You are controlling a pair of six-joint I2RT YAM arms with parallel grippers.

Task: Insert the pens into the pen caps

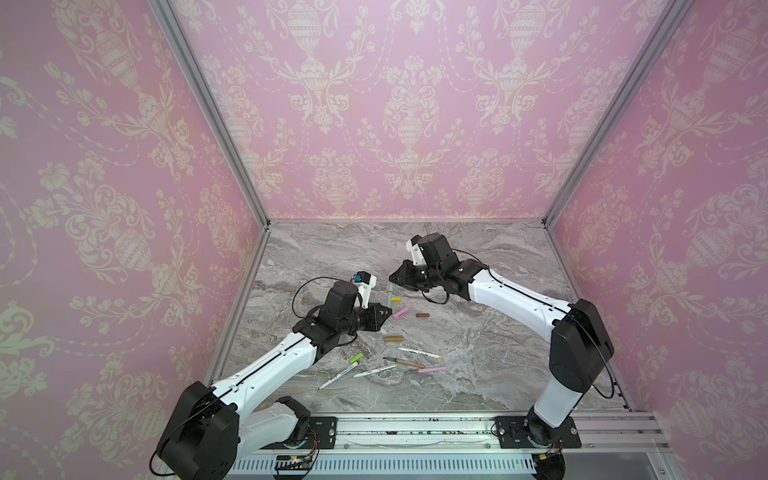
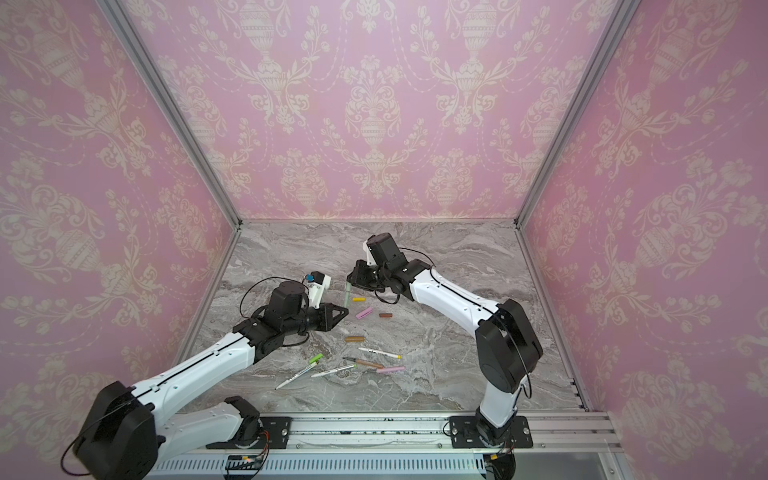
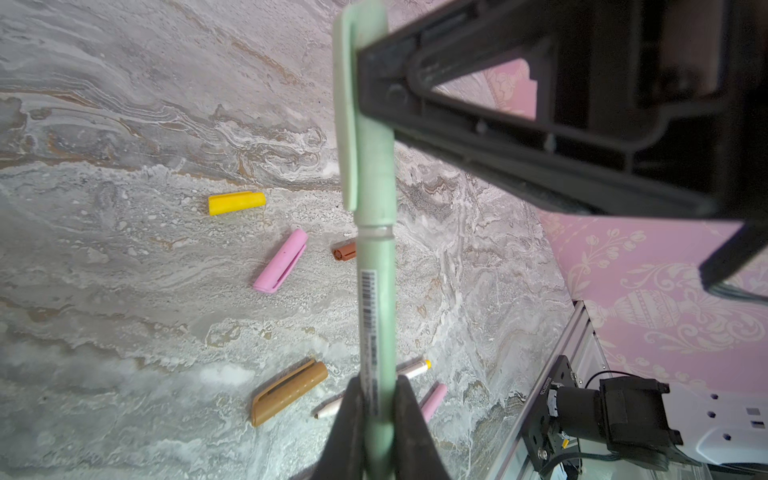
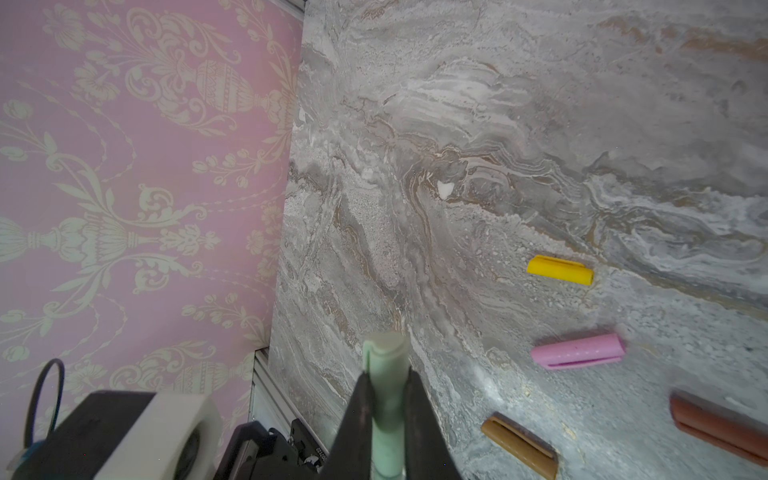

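Observation:
A sage-green pen (image 1: 390,296) (image 2: 346,293) hangs above the marble table, held from both ends. My left gripper (image 3: 377,399) is shut on its barrel (image 3: 376,311). My right gripper (image 4: 386,399) is shut on the sage-green cap (image 4: 384,374) (image 3: 365,124), which sits over the pen's tip. Loose caps lie just right of it: yellow (image 1: 395,299), pink (image 1: 400,312), dark brown (image 1: 422,315), tan (image 1: 393,339). A lime-green cap (image 1: 356,358) lies at the end of a white pen (image 1: 338,376). Nearer the front lie two more white pens (image 1: 419,353) (image 1: 376,371), a tan pen (image 1: 405,362) and a pink pen (image 1: 432,369).
Pink patterned walls (image 1: 124,208) with aluminium posts (image 1: 249,291) close in the table on three sides. A metal rail (image 1: 415,432) carrying both arm bases runs along the front edge. The right arm's elbow (image 1: 582,340) stands tall at the right.

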